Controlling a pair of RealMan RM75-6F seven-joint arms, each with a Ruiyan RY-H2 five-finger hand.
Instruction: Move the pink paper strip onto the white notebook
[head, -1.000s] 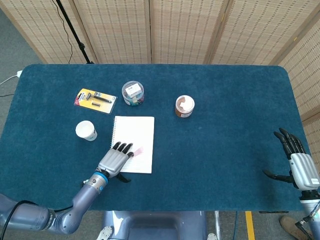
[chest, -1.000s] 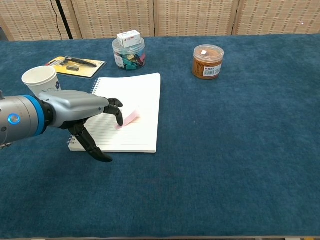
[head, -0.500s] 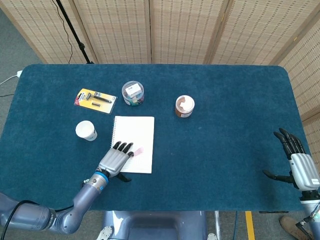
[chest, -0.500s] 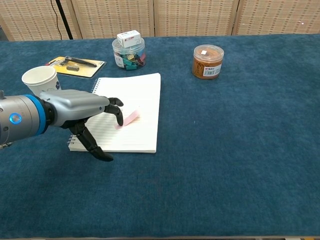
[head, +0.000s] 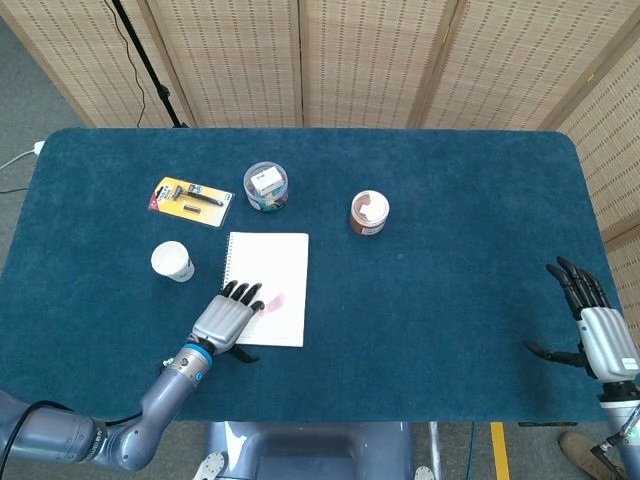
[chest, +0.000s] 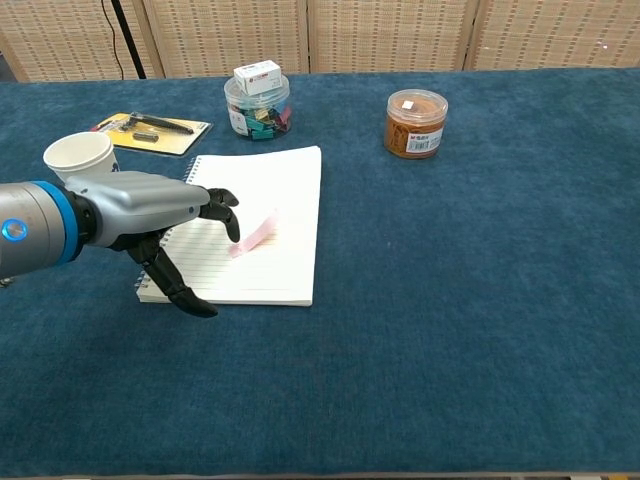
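The pink paper strip (head: 272, 303) (chest: 254, 234) lies on the lower right part of the white notebook (head: 272, 265) (chest: 277, 195). My left hand (head: 226, 319) (chest: 150, 216) hovers over the notebook's lower left area with its fingers spread. Its fingertips (chest: 231, 214) stand just left of the strip, and nothing is held. My right hand (head: 598, 334) stays open at the table's far right edge, seen only in the head view.
A white paper cup (head: 172, 262) (chest: 81, 159) stands left of the notebook. Behind it lie a yellow blister pack (head: 190, 200) (chest: 150, 129), a clear tub of clips (head: 266, 186) (chest: 258, 103) and a brown jar (head: 368, 212) (chest: 415, 123).
My left hand has drawn back slightly to the left, away from the pink strip. The strip stays on the notebook. The right hand has not moved.
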